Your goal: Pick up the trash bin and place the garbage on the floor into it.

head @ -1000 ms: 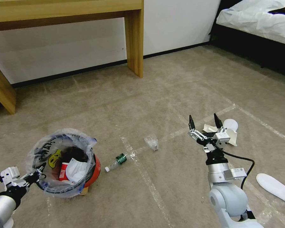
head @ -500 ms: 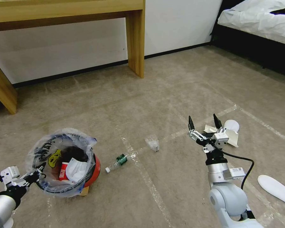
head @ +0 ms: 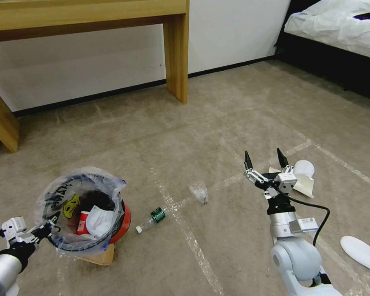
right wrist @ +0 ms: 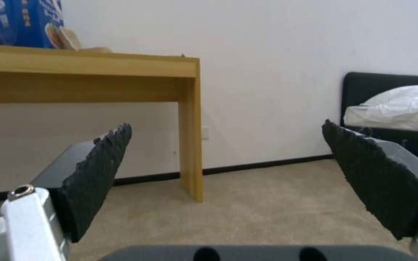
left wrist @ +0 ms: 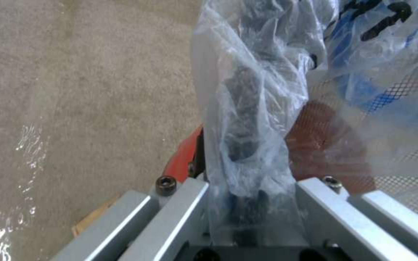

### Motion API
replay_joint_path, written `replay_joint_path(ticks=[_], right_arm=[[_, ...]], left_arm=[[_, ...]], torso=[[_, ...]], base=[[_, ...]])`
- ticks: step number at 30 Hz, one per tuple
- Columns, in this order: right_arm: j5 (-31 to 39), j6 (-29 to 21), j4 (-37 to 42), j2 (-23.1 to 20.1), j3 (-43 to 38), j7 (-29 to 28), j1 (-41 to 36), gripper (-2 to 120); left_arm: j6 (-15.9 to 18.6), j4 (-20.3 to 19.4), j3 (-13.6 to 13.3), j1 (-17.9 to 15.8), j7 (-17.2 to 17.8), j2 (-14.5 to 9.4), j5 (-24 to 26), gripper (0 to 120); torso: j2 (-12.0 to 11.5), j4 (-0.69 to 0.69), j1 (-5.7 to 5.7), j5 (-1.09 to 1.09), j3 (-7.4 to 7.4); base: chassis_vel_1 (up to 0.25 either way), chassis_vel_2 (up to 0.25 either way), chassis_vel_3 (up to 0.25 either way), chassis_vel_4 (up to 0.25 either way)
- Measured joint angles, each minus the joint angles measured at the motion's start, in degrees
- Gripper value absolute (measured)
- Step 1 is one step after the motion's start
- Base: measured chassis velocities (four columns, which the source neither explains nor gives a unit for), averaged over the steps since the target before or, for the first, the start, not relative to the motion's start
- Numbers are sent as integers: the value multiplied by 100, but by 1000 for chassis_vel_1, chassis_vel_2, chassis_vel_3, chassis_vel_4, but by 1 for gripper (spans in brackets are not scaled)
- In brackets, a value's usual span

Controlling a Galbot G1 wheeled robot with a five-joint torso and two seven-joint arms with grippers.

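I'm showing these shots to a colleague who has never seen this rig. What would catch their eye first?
Probably the trash bin, red with a printed clear liner, gripped at its rim by the left gripper at the lower left, with wrappers and tissue inside. Next, the right gripper held open above the floor, and a small clear bottle lying beside the bin.

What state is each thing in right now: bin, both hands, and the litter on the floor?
Trash bin: lifted and tilted, bag-lined, holding a white tissue and a red wrapper.
Left hand: shut on the bin's rim and liner.
Right hand: open, empty, held above the floor.
Bottle: lying on its side, green label.
Clear plastic piece: crumpled on the carpet.
Tan box: on the floor under the bin.
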State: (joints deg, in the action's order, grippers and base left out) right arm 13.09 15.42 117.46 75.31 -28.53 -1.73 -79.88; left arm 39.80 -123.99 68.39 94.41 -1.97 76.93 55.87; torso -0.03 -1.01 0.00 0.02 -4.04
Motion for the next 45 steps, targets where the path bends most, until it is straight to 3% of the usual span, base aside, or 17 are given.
replay_joint_path(ticks=[45], right_arm=[[-6,82,-98,-40,30,6,46,100]], left_arm=[[-16,66,-13,-22,-41,22,-69,1]], torso=[[0,0,0,0,0]], base=[[-9,10,11,-10]])
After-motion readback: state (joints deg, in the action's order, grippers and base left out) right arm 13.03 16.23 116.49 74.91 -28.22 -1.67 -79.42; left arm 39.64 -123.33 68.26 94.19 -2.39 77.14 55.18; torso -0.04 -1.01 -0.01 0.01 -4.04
